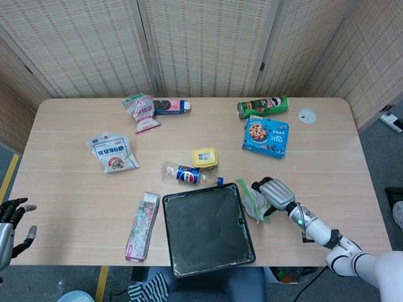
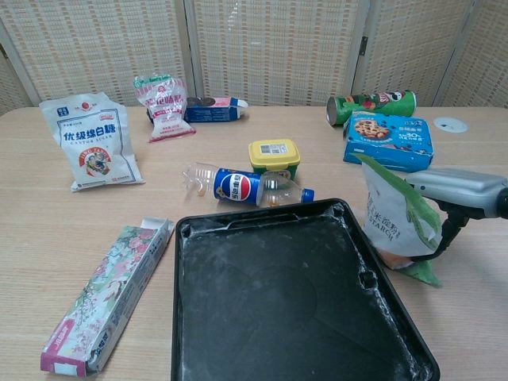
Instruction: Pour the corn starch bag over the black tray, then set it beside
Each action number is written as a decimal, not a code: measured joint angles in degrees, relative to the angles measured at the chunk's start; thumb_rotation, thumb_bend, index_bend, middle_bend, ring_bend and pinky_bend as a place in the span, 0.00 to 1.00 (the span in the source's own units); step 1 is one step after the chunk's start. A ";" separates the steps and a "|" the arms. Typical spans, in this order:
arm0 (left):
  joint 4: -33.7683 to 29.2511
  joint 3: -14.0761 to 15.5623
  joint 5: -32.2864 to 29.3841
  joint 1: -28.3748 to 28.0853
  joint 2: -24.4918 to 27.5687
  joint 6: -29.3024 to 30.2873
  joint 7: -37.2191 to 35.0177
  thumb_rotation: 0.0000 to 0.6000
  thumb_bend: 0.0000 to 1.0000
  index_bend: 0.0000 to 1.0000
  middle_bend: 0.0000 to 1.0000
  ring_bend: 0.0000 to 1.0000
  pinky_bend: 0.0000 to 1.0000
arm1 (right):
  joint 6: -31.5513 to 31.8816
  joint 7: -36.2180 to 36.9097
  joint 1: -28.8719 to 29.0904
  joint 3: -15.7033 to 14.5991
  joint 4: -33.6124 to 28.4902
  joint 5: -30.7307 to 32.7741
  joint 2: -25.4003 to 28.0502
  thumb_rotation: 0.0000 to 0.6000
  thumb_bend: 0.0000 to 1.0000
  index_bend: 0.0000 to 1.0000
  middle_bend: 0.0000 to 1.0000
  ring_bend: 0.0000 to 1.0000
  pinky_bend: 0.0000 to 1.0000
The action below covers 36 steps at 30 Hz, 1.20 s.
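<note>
The corn starch bag (image 1: 250, 200) (image 2: 391, 218), white with a green top, stands upright just off the right edge of the black tray (image 1: 204, 233) (image 2: 278, 302). The tray lies at the table's front middle, dusted with white powder. My right hand (image 1: 275, 192) (image 2: 458, 190) grips the bag from the right, with its fingers over the far side and the thumb curled under the near side. My left hand (image 1: 14, 221) hangs open off the table's front left corner, holding nothing.
A Pepsi bottle (image 1: 189, 175) lies just behind the tray, with a yellow tub (image 1: 205, 157) behind it. A floral box (image 1: 142, 225) lies left of the tray. A sugar bag (image 1: 112, 152), cookie box (image 1: 266, 135) and Pringles can (image 1: 262, 106) sit farther back.
</note>
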 measured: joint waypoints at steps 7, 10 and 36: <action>0.38 0.06 -0.10 0.11 -0.20 -0.06 -0.31 1.00 0.44 0.36 0.25 0.22 0.07 | 2.15 -3.85 -1.09 1.22 -0.55 1.81 -0.27 1.00 0.39 0.67 0.50 0.46 0.32; 0.52 0.08 -0.14 0.12 -0.26 -0.12 -0.41 1.00 0.44 0.36 0.25 0.22 0.07 | 3.81 -5.09 -1.80 1.90 -1.05 2.56 -0.15 1.00 0.41 0.70 0.52 0.49 0.33; 2.42 -0.08 -0.07 0.21 -0.92 0.18 -2.70 1.00 0.44 0.36 0.25 0.22 0.07 | 9.65 -48.51 3.05 8.61 -23.57 -1.06 8.74 1.00 0.58 0.84 0.66 0.76 0.53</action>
